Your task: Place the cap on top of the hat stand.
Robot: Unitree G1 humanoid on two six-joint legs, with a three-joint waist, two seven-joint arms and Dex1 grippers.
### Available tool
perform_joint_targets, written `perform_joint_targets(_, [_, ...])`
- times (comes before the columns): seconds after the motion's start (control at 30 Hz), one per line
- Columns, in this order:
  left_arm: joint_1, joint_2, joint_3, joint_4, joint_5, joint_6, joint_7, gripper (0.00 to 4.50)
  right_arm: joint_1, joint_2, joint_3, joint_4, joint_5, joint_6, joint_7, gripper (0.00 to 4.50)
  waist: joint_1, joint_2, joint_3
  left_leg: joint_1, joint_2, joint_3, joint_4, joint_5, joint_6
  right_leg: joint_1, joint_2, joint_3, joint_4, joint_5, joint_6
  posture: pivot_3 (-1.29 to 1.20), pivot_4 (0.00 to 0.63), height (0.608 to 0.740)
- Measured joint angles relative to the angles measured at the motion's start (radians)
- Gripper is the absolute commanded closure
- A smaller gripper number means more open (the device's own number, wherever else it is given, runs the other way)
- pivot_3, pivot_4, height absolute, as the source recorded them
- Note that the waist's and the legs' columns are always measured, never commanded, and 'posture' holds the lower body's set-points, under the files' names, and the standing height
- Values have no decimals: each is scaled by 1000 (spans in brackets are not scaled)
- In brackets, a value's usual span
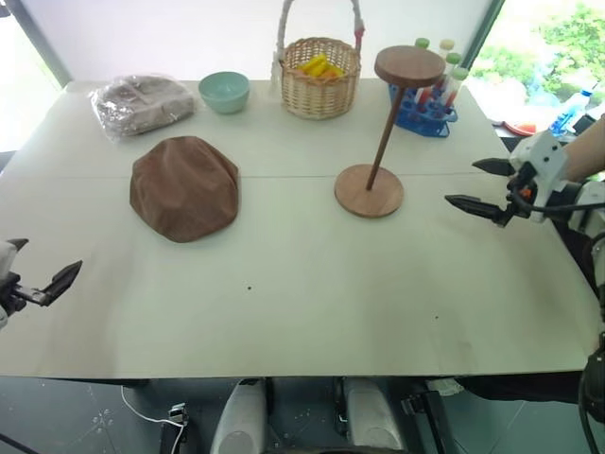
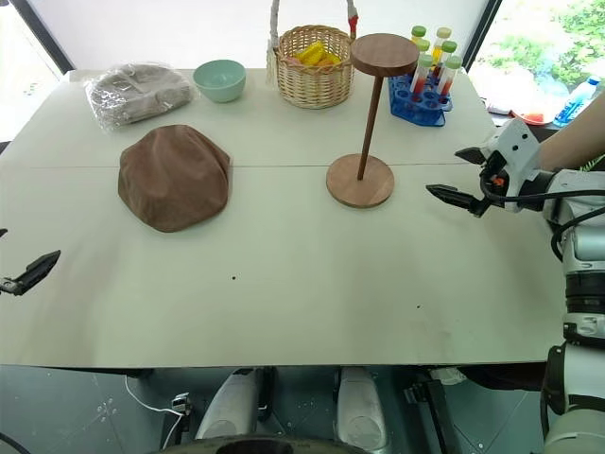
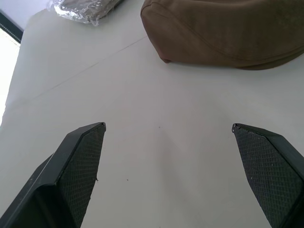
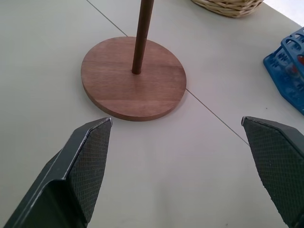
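Now, the right gripper (image 1: 484, 187) hangs over the right edge of the table (image 1: 312, 303), its two black fingers spread wide with nothing between them. It points in toward the hat stand (image 1: 371, 189), which stands near it, toward the table's middle, apart from the fingertips. In the right wrist view the stand's round base (image 4: 133, 78) lies just ahead of the open fingers, not touched, with the thin rod rising out of it. The rod leans, and the round disc top sits up near the wicker basket (image 1: 320, 78) and the blue rack of tubes (image 1: 423, 109).

The left gripper (image 3: 168, 126) hovers at the table's near left corner, fingers likewise parted and empty. The cap (image 1: 184, 186) lies flat on the table farther in and toward the middle from it, well apart from the hat stand. Behind the cap sit a bundle in clear plastic (image 1: 142, 102) and a pale green bowl (image 1: 225, 91).
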Motion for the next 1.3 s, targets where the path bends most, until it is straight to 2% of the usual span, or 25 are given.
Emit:
perform_joint_targets(0.33, [21,-1,2,-7,-1,2,-11,34,-11,0,6,29,-14,-17,0,0,0,0,0,1,4,6,1,0,0,-4,4,7,2,1,-1,0,150,740])
perform_joint_targets(0.5, [15,2,2,-22,-10,14,-26,34,-23,0,5,27,12,39,35,0,0,0,0,1,7,6,1,0,0,-5,7,7,4,2,-3,0,150,740])
perform_joint_targets(0.57, [6,19,-4,-38,1,18,-25,34,-20,-2,5,-11,30,77,54,0,0,0,0,1,7,6,1,0,0,-6,8,8,5,2,-3,0,150,740])
perform_joint_targets(0.67, [-23,65,-53,-106,34,19,-20,34,4,-32,0,-172,113,187,114,0,3,0,0,1,7,6,1,0,0,-7,8,9,6,2,-3,0,150,740])
perform_joint_targets(0.8, [-61,89,-177,-180,117,32,23,34,68,-87,-29,-424,264,364,176,0,5,-1,-1,0,7,7,1,0,0,-7,7,9,5,2,-3,0,150,740])
perform_joint_targets(0.97, [-172,112,-399,-246,309,9,128,34,92,-96,-62,-661,429,547,134,0,6,-1,-1,1,7,7,2,0,0,-7,8,10,7,3,-4,0,150,740])
perform_joint_targets(1.17, [-277,103,-605,-240,520,-34,225,34,87,-98,-100,-773,544,637,60,0,6,-1,-1,1,7,8,2,0,0,-7,8,11,7,3,-4,0,150,740])
perform_joint_targets(1.3, [-349,49,-756,-216,655,-36,271,34,84,-97,-104,-793,572,656,4,0,8,-1,-1,1,7,8,3,0,0,-7,8,11,7,3,-3,0,150,740])
